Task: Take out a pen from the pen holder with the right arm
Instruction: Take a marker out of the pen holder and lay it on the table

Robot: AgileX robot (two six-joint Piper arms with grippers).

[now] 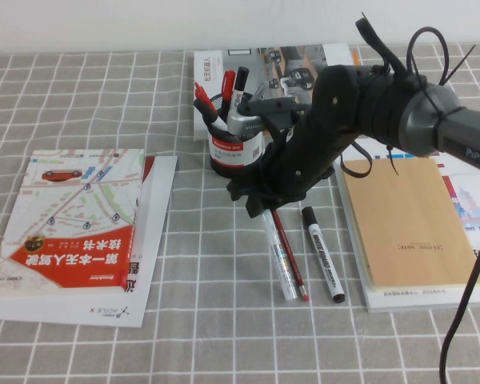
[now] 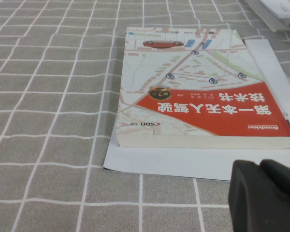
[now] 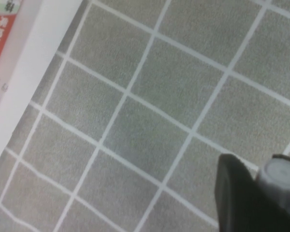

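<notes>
Right gripper [image 1: 258, 206]: pen [image 1: 279, 258], holder-side [image 1: 234, 154]; left [image 2: 260, 167]: book-side [image 2: 198, 92]

A table [image 1: 224, 356] is filling nearly the whole scene, and a grey cloth [image 1: 80, 100] crossed by thin white grid lines is covering it from edge to edge. The cloth is lying flat and smooth, spreading out beneath the right jaws and running on to every side of them. It is stretching below and ahead of the left jaws in the same way. Beyond the right jaws, at the table's far edge, a plain white wall [image 1: 104, 24] is rising. Soft, even light is lying over the cloth, and shadows are showing only faintly beneath the right jaws.
</notes>
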